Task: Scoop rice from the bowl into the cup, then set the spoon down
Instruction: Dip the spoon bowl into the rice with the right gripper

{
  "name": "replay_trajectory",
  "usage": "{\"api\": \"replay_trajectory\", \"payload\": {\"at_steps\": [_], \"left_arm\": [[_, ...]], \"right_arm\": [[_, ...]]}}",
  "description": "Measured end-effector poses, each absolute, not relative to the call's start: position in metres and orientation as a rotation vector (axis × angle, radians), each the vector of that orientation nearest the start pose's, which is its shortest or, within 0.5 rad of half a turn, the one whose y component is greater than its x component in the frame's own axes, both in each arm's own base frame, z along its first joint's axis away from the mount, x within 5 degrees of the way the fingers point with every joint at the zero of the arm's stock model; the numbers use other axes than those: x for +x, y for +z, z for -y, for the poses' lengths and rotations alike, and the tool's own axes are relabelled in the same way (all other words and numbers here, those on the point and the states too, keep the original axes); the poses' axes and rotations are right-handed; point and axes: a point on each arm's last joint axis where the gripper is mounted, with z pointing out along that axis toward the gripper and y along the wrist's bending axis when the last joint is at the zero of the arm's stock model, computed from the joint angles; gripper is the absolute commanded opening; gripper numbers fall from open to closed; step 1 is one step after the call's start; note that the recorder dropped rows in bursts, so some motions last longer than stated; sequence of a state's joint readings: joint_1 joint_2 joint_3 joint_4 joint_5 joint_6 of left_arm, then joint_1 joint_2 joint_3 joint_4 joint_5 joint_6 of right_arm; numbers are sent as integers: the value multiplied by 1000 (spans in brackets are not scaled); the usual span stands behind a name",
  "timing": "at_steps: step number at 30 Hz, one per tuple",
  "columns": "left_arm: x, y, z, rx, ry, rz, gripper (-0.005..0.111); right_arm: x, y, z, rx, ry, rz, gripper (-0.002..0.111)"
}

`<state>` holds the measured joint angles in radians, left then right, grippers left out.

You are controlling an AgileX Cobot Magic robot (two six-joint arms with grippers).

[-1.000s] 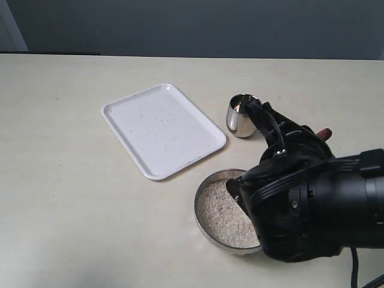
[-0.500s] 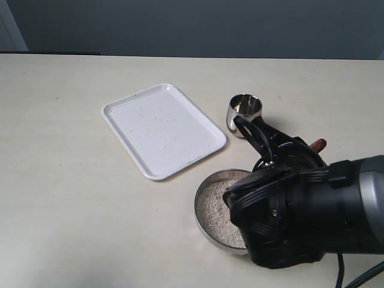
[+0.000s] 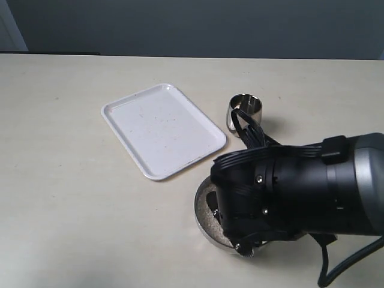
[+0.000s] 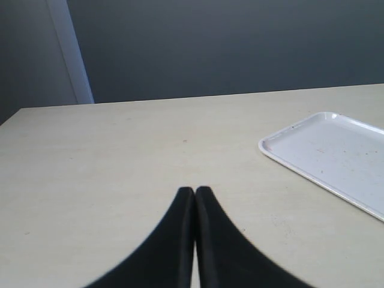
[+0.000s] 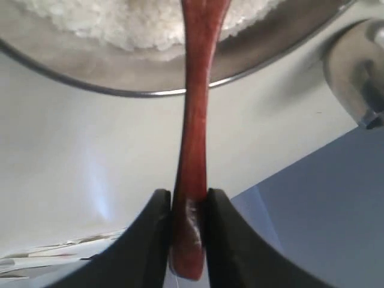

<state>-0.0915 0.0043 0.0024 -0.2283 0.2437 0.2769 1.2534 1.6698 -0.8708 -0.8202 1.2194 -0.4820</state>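
Near the front right of the table [image 3: 72, 198], the right arm [image 3: 294, 192] hangs low over the bowl [image 3: 198, 219] and hides most of it. Only a crescent of steel rim and a small patch of rice [image 3: 210, 207] show at its left side. Behind the arm the cup [image 3: 246, 113] stands upright on the tabletop, apart from the bowl. To the left of the cup the white tray [image 3: 163, 130] lies flat, a few dark specks on it. Its nearest corner is close to the bowl's rim but not touching.

Right wrist camera: the right gripper [image 5: 188, 201] is clamped on the spoon [image 5: 195, 120] — both black fingers pressed against the sides of the reddish handle, near its tapered end. From the fingers the handle runs across the bowl's rim and out over the heaped rice. The scoop end is cut off by the frame edge, so I cannot tell whether it is in the grains or above them. The cup's rounded side shows, blurred, beside the bowl.

Left wrist camera: the left gripper [image 4: 194, 192] has its two dark fingers drawn together, tips touching. It sits over bare tabletop with one end of the tray nearby — bowl and cup are out of that view.
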Motion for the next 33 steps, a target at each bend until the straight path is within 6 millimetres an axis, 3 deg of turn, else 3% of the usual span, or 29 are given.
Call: {"api": "replay_trajectory", "payload": {"at_steps": [24, 33], "left_arm": [[55, 191, 10, 167, -74, -1720, 1], [55, 191, 10, 167, -74, -1720, 1]], "right_arm": [[135, 182, -223, -2654, -1153, -1432, 0], [131, 183, -225, -2653, -1064, -1543, 0]]}}
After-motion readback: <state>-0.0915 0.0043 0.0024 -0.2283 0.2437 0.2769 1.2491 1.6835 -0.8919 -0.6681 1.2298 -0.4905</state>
